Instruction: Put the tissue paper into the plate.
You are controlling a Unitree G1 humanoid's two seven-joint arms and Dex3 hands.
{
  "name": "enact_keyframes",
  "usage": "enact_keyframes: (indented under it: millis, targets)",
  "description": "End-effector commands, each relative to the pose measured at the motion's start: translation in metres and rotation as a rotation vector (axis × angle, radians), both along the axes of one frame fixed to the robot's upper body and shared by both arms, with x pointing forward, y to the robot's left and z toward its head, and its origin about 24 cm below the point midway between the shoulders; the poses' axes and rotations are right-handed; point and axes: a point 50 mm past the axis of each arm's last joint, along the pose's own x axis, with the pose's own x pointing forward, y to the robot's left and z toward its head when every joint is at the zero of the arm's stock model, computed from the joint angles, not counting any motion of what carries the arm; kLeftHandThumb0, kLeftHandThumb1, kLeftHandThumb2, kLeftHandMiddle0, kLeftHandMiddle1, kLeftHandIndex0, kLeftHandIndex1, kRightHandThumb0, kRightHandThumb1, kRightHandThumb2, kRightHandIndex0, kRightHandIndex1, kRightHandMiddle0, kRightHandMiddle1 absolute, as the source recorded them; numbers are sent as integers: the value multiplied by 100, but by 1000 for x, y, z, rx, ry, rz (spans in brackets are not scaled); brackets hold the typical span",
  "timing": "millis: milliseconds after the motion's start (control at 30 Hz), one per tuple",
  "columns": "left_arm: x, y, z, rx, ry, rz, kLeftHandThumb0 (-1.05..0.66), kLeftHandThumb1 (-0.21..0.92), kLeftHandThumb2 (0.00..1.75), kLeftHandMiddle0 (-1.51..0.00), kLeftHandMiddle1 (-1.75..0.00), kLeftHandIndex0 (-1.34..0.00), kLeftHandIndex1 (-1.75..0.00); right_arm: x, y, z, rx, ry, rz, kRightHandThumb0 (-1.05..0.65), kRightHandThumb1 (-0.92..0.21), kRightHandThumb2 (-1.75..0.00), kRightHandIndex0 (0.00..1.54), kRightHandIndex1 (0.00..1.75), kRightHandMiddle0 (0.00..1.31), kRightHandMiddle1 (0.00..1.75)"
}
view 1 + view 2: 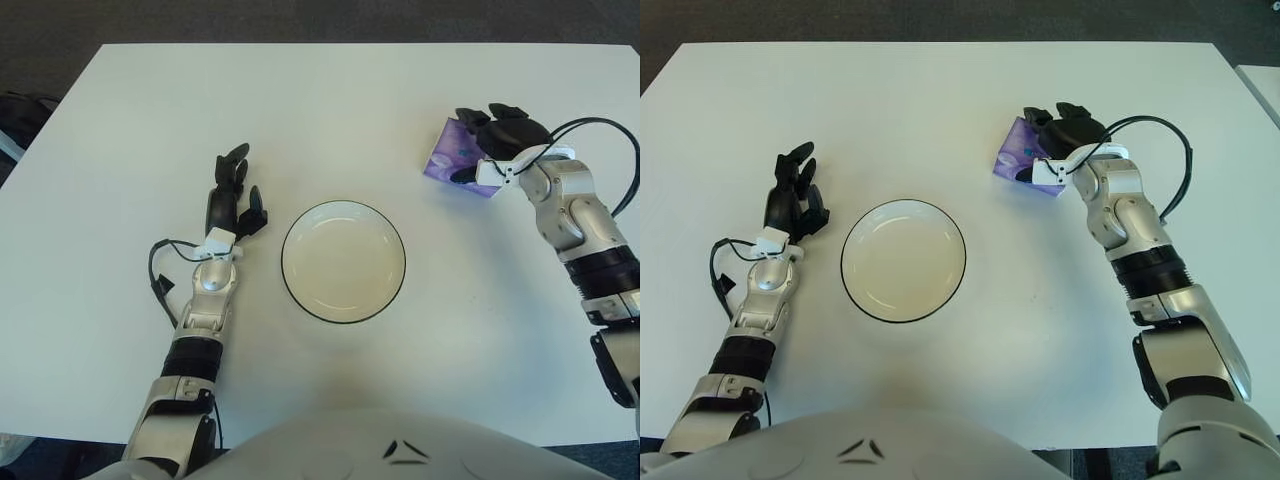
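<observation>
Tissue paper: a small purple pack lying flat on the table, to the right of the plate and a little farther back, well apart from it.
Right hand: the right hand sits over the pack's right side, its dark fingers reaching over the top edge and another at the near edge; they bracket the pack, but whether they touch it or are clamped on it I cannot tell.
Plate: a round white plate with a thin dark rim, standing near the middle of the table, nothing in it.
Left hand: the left hand shows just left of the plate, fingers loosely extended and holding nothing; a black cable loops beside its wrist.
Table: a plain white table, matte, with soft shadows under the plate and both arms.
Room: dark grey carpeted floor beyond the far edge; a second white surface shows at the right edge in the right eye view.
</observation>
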Motion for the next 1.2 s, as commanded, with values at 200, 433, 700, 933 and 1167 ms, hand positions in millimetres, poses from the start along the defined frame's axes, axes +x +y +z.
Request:
enact_keyframes:
  millis: [200, 433, 700, 933, 1167]
  targets:
    - [-26, -6, -49, -36, 201, 16, -71, 92, 86, -38, -1, 0, -77, 8, 2, -10, -11, 8, -13, -105, -92, -25, 0, 0, 0, 0]
    - [-27, -5, -48, -33, 198, 17, -71, 92, 86, -38, -1, 0, -77, 9, 4, -17, -17, 33, -19, -105, -92, -23, 0, 0, 0, 0]
    - [-27, -5, -49, -35, 202, 18, -71, 92, 87, -38, -1, 0, -77, 9, 5, -21, -31, 44, -21, -105, -92, -23, 0, 0, 0, 0]
    - [-27, -4, -49, -35, 202, 20, -71, 92, 87, -38, 0, 0, -78, 11, 5, -22, -40, 43, -24, -105, -92, -24, 0, 0, 0, 0]
    - [-27, -4, -49, -35, 202, 23, -71, 92, 86, -38, 0, 0, -78, 11, 5, -23, -40, 43, -25, -105, -92, -26, 0, 0, 0, 0]
